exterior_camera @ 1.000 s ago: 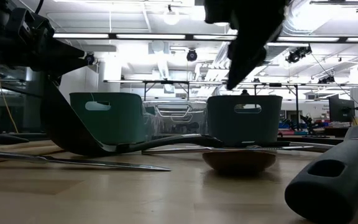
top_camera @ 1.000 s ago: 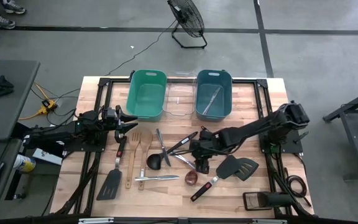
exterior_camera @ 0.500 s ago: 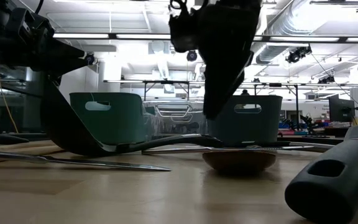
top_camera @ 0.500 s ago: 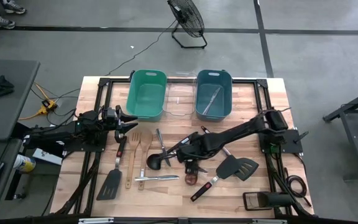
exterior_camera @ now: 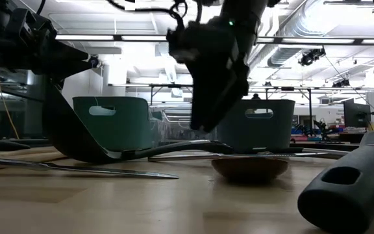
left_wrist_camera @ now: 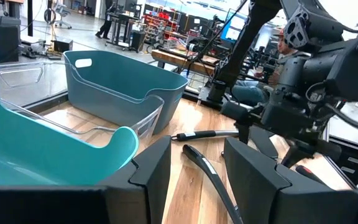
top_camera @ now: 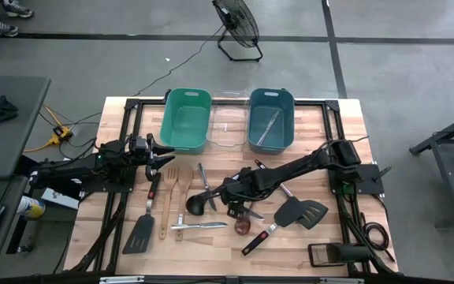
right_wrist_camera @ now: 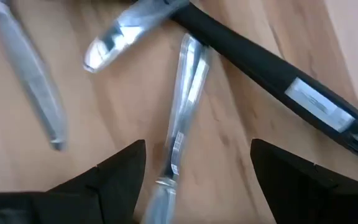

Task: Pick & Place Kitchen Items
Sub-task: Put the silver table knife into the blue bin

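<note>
Kitchen items lie scattered over the middle of the wooden table (top_camera: pixel 117 110): a black ladle (top_camera: pixel 196 204), wooden spoons (top_camera: pixel 178 188), a red-handled black spatula (top_camera: pixel 143 227), a black slotted spatula (top_camera: pixel 302 211) and slim silver cutlery (top_camera: pixel 202 177). My right gripper (top_camera: pixel 228 192) hangs open just above them. In the right wrist view its fingers straddle a silver cutlery piece (right_wrist_camera: pixel 184 112) beside a black handle (right_wrist_camera: pixel 278 81), touching neither. My left gripper (top_camera: pixel 166 155) waits open at the table's left, pointing level.
A green bin (top_camera: pixel 186 118), a clear bin (top_camera: pixel 228 128) and a blue bin (top_camera: pixel 270 118) with a silver utensil inside stand in a row at the far edge. A brown spoon bowl (exterior_camera: pixel 249 169) and a dark handle (exterior_camera: pixel 349 185) lie near the front.
My right gripper has moved toward the table's left and come down over the utensils in the middle, rolling slightly. Nothing on the table has shifted.
</note>
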Motion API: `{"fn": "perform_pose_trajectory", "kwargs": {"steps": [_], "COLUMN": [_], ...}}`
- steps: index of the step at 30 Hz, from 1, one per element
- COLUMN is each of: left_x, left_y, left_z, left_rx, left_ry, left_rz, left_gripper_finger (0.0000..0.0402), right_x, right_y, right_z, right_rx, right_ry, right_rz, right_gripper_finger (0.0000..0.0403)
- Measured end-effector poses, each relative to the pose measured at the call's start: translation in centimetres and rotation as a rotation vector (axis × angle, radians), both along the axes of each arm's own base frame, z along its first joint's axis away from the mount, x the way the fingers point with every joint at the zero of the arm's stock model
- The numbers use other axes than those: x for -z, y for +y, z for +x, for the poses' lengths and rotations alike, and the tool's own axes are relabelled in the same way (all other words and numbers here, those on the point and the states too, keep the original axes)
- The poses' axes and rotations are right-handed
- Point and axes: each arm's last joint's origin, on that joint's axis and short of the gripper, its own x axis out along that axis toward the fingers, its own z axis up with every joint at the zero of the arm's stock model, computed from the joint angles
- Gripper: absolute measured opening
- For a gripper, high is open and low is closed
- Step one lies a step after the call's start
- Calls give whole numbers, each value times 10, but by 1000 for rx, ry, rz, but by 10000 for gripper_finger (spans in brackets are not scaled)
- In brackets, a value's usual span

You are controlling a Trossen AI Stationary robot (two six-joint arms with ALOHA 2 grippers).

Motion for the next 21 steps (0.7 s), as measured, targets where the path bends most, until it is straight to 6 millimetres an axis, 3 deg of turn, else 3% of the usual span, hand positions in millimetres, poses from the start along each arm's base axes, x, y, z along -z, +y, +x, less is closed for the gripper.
{"fn": "perform_pose_trajectory", "kwargs": {"steps": [15,21], "left_x": [0,0], "left_y": [0,0], "left_z": [0,0], "left_rx": [0,-1], "left_ry": [0,0], "left_rz": [0,0], "left_gripper_finger": [149,149], "right_x": [33,39], "right_y": [2,9], "right_z": [5,5], "right_rx": [49,50], "right_ry": [72,85], "right_rz": [2,15], "right_gripper_finger": [282,254]}}
